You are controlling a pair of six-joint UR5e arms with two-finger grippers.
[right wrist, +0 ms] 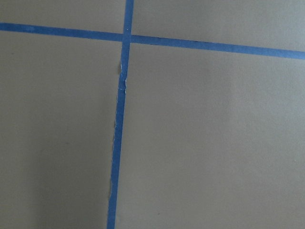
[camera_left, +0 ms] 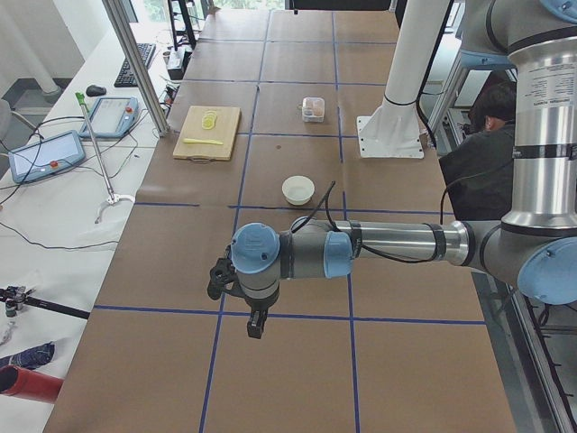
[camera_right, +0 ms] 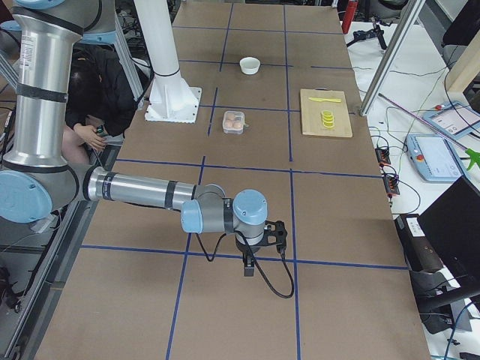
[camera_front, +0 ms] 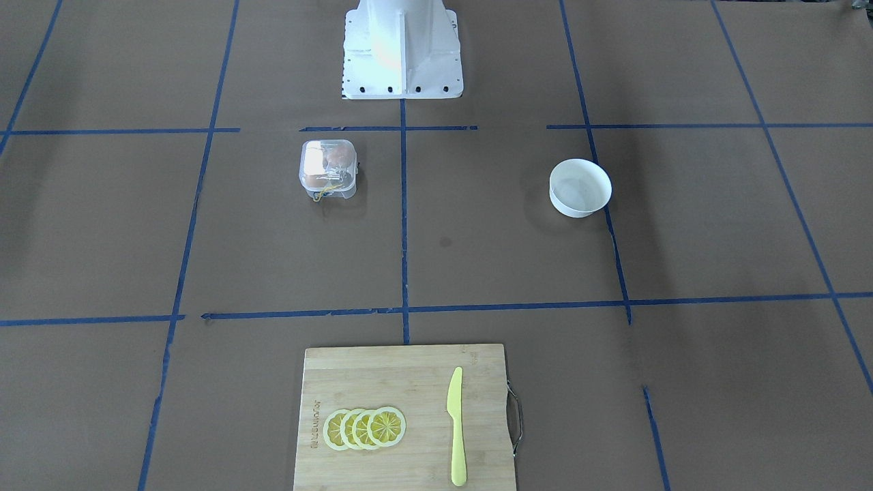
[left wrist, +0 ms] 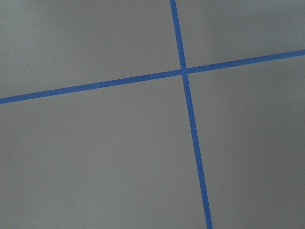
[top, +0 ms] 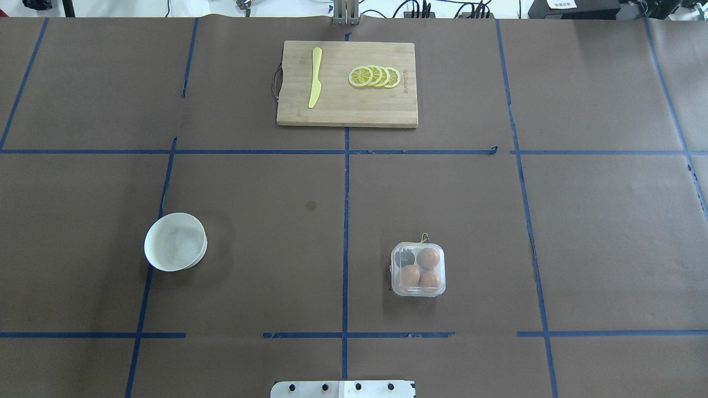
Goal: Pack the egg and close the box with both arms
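While the box sits lower right of centre in the overhead frame, lid apparently shut over each egg, leave left gripper and right gripper clear; their opening you cannot tell.

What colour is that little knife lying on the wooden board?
Pale yellow all over, blade and handle alike. The knife shows best in the exterior front-facing view.

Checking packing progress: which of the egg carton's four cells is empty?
The egg carton's far cell on the white bowl's side; the other three each hold a brown egg.
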